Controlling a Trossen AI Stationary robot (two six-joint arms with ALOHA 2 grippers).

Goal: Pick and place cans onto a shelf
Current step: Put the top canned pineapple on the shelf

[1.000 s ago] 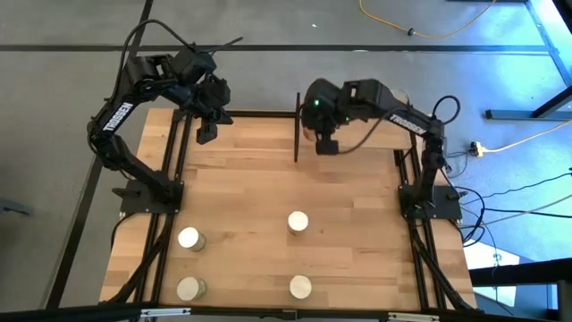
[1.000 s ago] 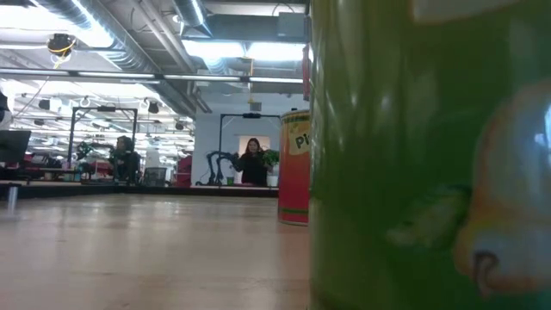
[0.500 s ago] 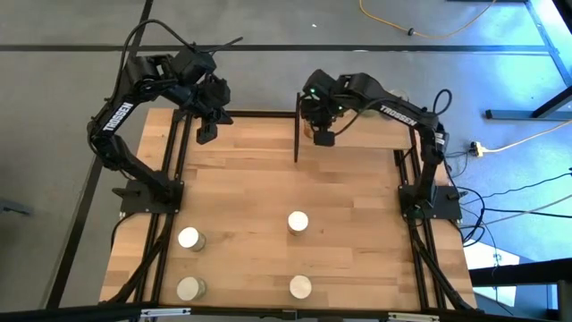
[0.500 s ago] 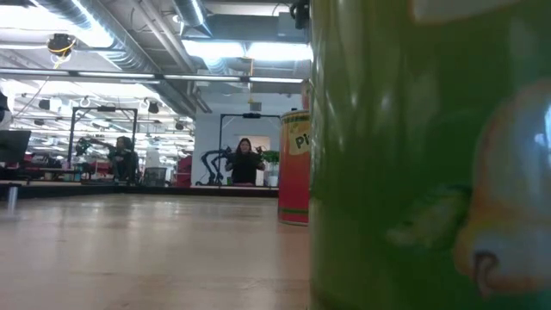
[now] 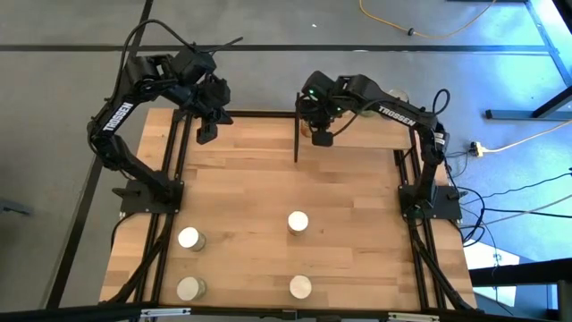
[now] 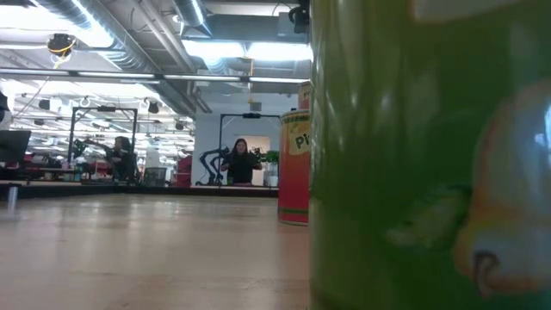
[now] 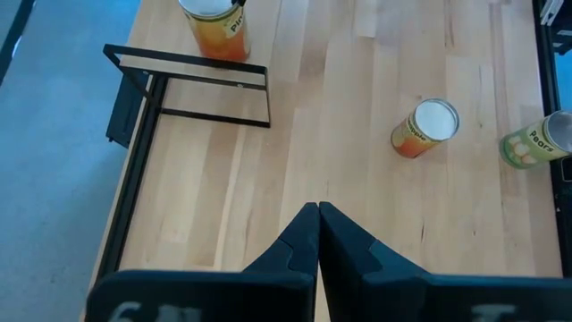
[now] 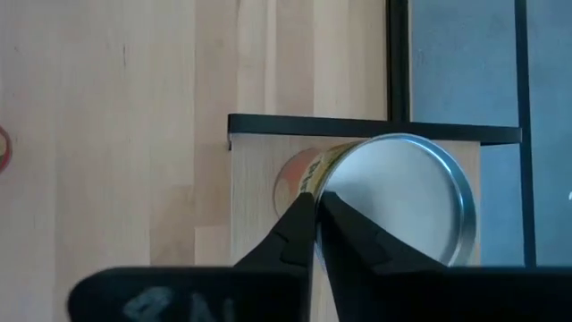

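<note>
Cans-on-shelf job was mid-placement: one orange-labelled can [image 8: 393, 201] stood on the shelf [image 5: 353, 134] at about 12 o'clock on the counter [image 5: 349, 206]. The right tool [image 5: 323, 139] hung right over it, fingers looking nearly together beside the can top, not gripping it as far as I could tell. The left tool [image 5: 206, 134] sat closed and empty near 11 o'clock. Four cans waited around 6 o'clock, but next I'd guess: open the right tool, then close it again at the shelf can to adjust it.
</note>
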